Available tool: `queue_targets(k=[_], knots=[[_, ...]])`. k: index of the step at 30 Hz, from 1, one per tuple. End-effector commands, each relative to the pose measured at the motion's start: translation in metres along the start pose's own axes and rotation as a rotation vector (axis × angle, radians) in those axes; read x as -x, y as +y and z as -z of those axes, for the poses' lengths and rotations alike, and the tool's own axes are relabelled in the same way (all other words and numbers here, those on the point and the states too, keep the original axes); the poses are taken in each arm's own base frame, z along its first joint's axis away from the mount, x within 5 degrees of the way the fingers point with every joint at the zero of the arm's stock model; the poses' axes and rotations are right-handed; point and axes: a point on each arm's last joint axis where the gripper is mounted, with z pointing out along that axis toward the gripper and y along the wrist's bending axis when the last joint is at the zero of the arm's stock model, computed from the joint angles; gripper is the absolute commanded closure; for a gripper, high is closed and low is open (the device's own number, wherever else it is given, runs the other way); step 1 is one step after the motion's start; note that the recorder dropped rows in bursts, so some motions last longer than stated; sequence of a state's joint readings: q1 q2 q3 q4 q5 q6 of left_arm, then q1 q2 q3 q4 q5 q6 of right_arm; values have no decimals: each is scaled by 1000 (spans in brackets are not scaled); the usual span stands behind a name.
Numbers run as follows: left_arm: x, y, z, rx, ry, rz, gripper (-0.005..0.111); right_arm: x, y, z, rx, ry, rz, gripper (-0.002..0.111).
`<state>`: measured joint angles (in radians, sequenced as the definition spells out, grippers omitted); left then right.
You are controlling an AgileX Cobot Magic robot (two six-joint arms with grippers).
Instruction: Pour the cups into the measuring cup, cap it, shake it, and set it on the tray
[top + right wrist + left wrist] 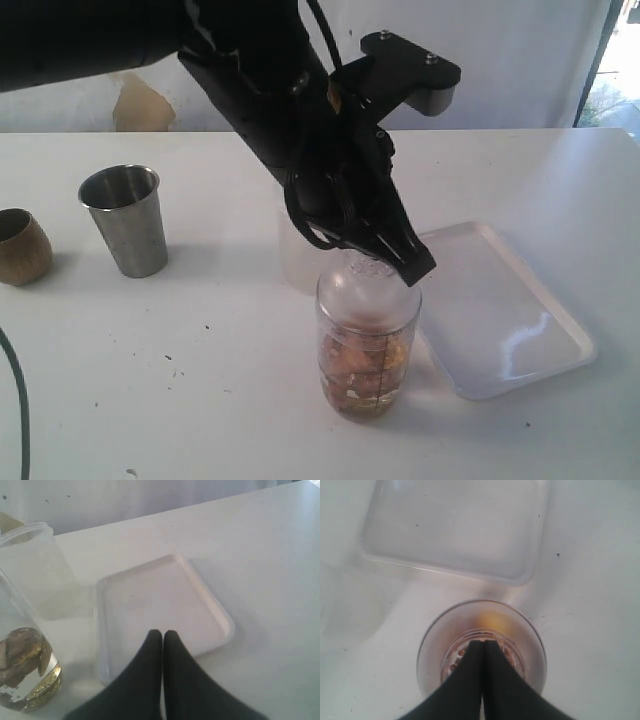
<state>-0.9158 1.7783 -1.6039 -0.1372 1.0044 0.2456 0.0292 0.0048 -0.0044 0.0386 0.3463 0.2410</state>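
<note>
We see the clear, tall cylindrical plastic measuring cup [368, 350] with its black printed scale standing upright on the white bench [200, 390]. It is just beside the left edge of the flat white rectangular plastic tray [500, 300] and not on it. Its lower part holds brownish-orange pieces in liquid. Its top looks milky, as though a translucent cap [352, 288] sits on it, though we cannot be sure from these views. The left claw [415, 270] reaches down from the upper left of the exterior view to the top of the measuring cup. Its two black fingers are pressed together with nothing between them, and their tips seem to rest on the middle of the top. From the left wrist we see the same claw [483, 642] over the round top of the measuring cup [485, 617], with the tray [455, 525] lying beyond it. The right claw [162, 632] is likewise fully closed and empty, pointing nearly level towards the tray [160, 595] with the measuring cup [20, 670] off to one side. A frosted, milky-translucent plastic cup [297, 255] stands upright just behind the measuring cup, partly hidden by the arm, and shows more plainly from the right wrist [35, 565]. Well apart, towards the left of the bench, the tapered shiny steel tumbler [125, 220] stands upright. The short, rounded brown wooden cup [20, 247] sits near it at the frame's edge.
</note>
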Motion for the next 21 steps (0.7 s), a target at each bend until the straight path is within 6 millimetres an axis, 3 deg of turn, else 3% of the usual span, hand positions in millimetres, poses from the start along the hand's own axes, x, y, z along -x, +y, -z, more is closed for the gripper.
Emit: queue_targets(k=[1, 17, 21], knots=[[-2, -3, -3, -10, 1, 9, 107, -1, -1, 0, -9, -5, 3, 108], [1, -6, 51, 39, -162, -16, 107, -1, -1, 0, -9, -5, 3, 108], [2, -8, 91, 104, -397, -24, 107, -1, -1, 0, -9, -5, 3, 108]])
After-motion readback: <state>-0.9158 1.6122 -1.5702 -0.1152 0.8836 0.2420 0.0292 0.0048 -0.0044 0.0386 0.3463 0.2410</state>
